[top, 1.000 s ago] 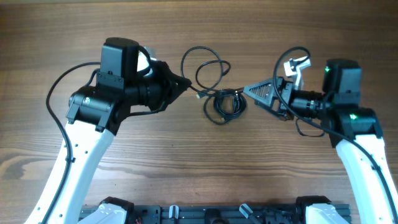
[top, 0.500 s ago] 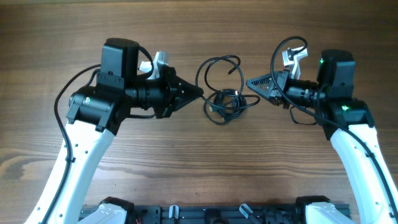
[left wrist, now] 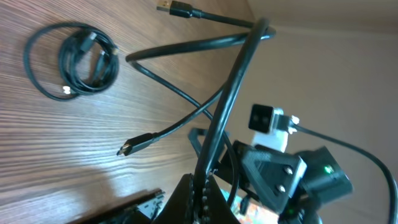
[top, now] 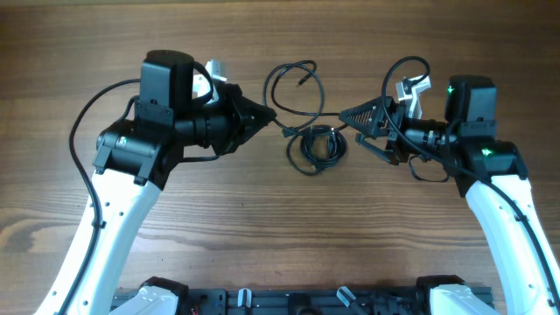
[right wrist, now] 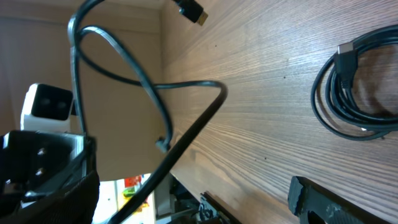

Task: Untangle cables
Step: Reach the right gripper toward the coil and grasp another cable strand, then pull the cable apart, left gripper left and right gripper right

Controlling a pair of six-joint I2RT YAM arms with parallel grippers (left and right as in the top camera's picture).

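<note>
The loose cable (left wrist: 231, 93), looped near the far edge's middle beside the coil (top: 319, 145), is clamped in the left gripper (top: 269, 115), which should pull away slowly while the empty, spread right gripper (top: 350, 129) grips the same cable.

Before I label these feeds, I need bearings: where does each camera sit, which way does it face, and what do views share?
Overhead: above the table, looking straight down; left arm and right arm show.
Left wrist: on the left arm, facing the right arm; its fingers grip the loose cable.
Right wrist: on the right arm, facing the left arm; one finger shows.
Shared: all three show the coiled cable.
</note>
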